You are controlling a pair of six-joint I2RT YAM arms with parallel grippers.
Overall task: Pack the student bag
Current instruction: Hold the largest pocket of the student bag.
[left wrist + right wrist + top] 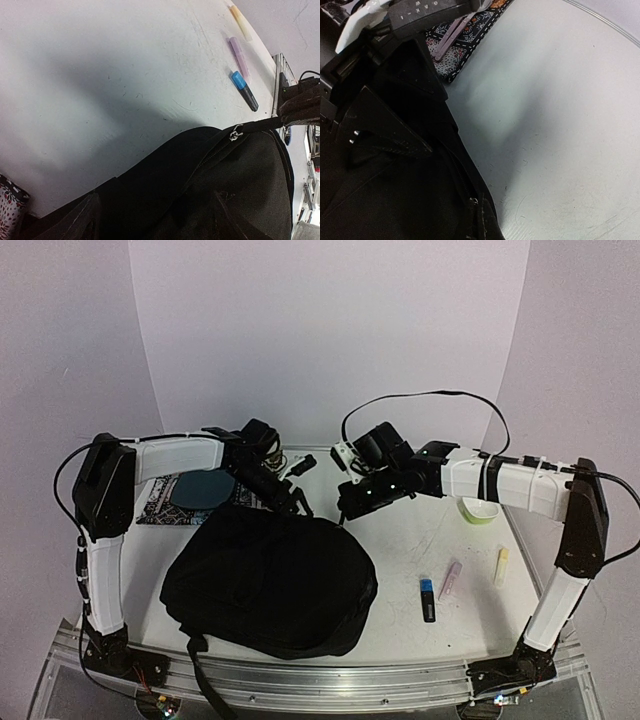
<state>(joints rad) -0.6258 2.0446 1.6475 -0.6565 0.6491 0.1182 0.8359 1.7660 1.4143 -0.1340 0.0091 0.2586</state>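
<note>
You have the white table (420, 540) in front of you, and the student bag (270, 580) takes up most of its left half. It lies flat and slumped, its near side close to the near edge, where a strap (205, 675) hangs over. Both arms reach in over the bag's far side. The left gripper (290, 502) sits at the bag's far edge, and its wrist view shows its jaws spread with black fabric between them. The right gripper (347, 510) is just beside it at the same far edge, with its jaws pressed together. You cannot tell whether any fabric is caught in them. Toward the left edge, beyond the bag, a dark teal plate (205, 488) rests on a patterned cloth (158, 508), partly under the left arm. A pale green bowl (481, 511) stands near the right edge, below the right forearm. Toward the near right corner three pens lie close together on the bare table: a black marker with a blue cap (428, 598), a pink highlighter (450, 580) and a yellow highlighter (501, 566). In the left wrist view a small metal zipper pull (235, 133) shows on the bag's seam.
</note>
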